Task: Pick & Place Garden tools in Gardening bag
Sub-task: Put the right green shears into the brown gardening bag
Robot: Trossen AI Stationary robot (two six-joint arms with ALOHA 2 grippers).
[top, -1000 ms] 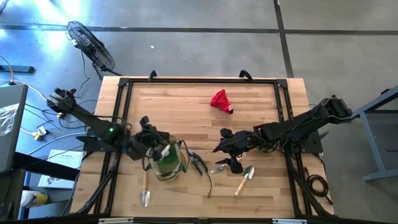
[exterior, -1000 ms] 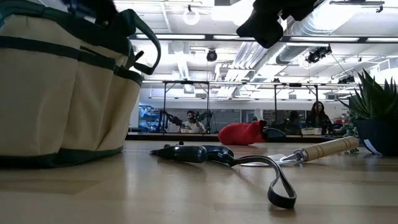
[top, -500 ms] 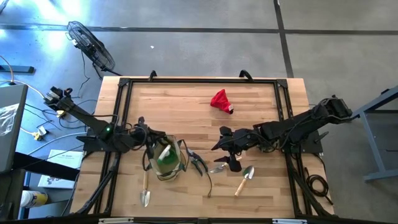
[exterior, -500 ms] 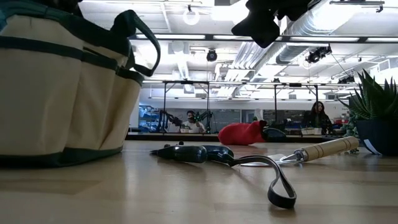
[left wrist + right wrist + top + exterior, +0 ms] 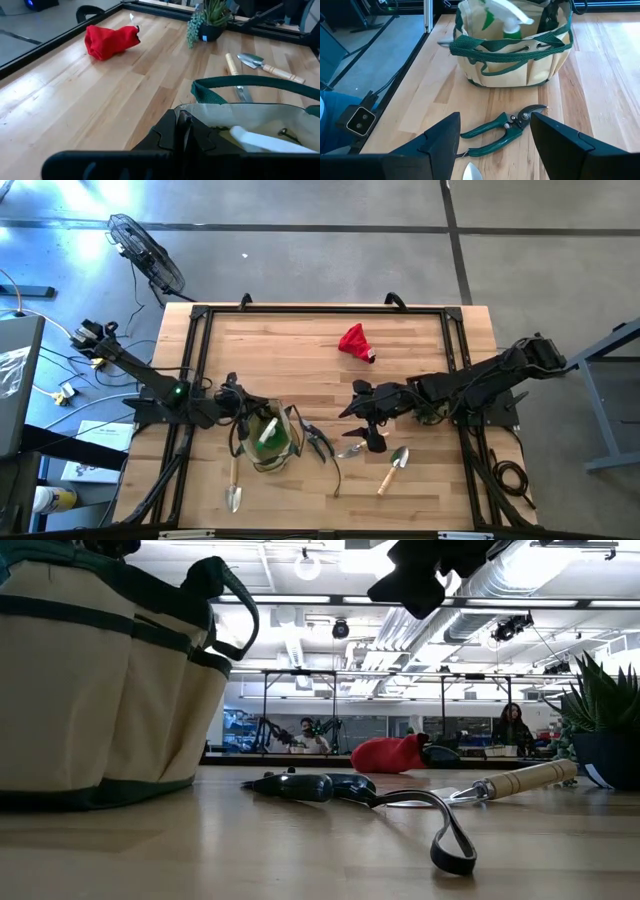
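Observation:
The tan gardening bag (image 5: 268, 442) with green trim stands on its base at the table's near left. A green spray bottle with a white head (image 5: 505, 20) is inside it. My left gripper (image 5: 183, 120) is shut, with its tips at the bag's left rim (image 5: 210, 107). My right gripper (image 5: 362, 425) hangs open above the table, right of the bag. Below and ahead of it lie the green-handled pruners (image 5: 505, 130). Wooden-handled trowels lie flat at the near left (image 5: 234, 485) and near middle (image 5: 392, 470). A red cloth (image 5: 354, 342) lies toward the far edge. My left gripper's shut fingertips (image 5: 184, 116) stand at the bag's rim, coming from the table's left and slanting down. I cannot tell whether they touch the cloth.
A small potted plant (image 5: 210, 15) stands on the table right of the tools. The bag's green loop handle (image 5: 250, 82) arches over its opening. Black rails (image 5: 200, 360) run along the table's edges. Bare wood lies between the bag and the red cloth.
My left gripper has sunk and drawn back toward the table's left edge, from over the bag's opening to its left rim, staying shut. The bag and the tools lie as before.

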